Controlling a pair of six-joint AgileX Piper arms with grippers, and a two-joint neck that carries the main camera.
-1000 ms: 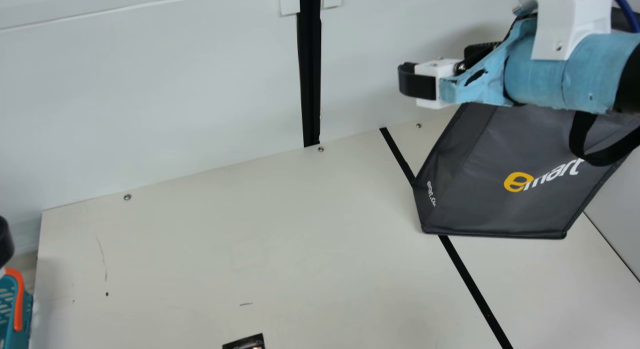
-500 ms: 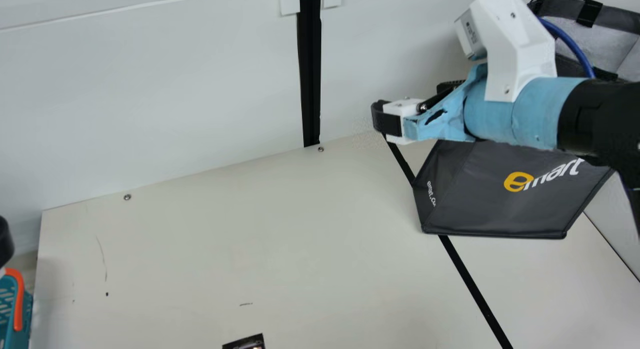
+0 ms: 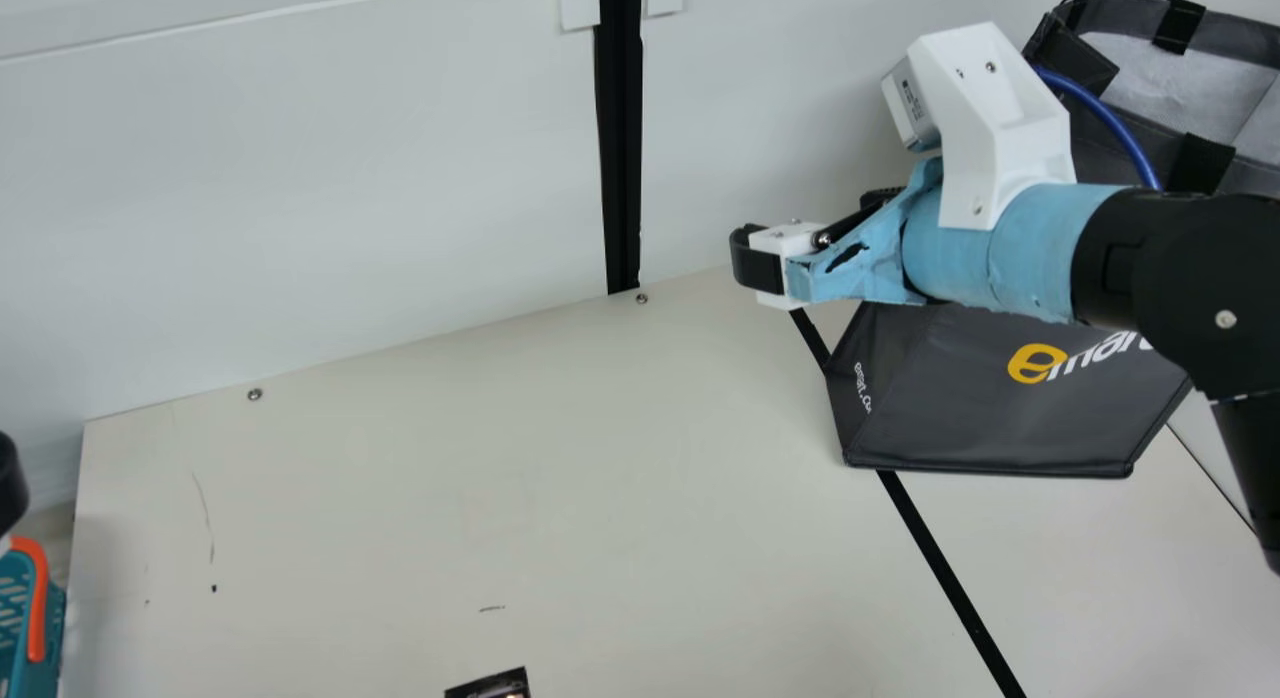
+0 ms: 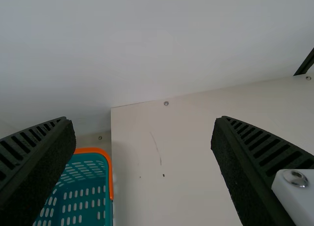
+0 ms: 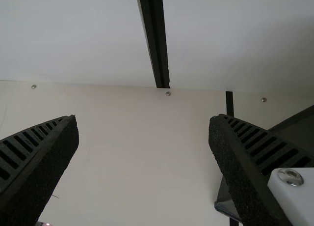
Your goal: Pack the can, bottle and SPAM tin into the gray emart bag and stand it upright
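The black, rib-fingered right gripper [image 5: 143, 118] is hanging open; a black, straight-edged object [image 3: 492, 686], perhaps a task item, is lying leftward, nearer the robot.

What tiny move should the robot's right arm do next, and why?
Maybe ease the right gripper toward the dark thing at the picture's bottom edge. Its fingers are apart with nothing between them, and the bag stands upright. I can't tell whether that thing needs packing.
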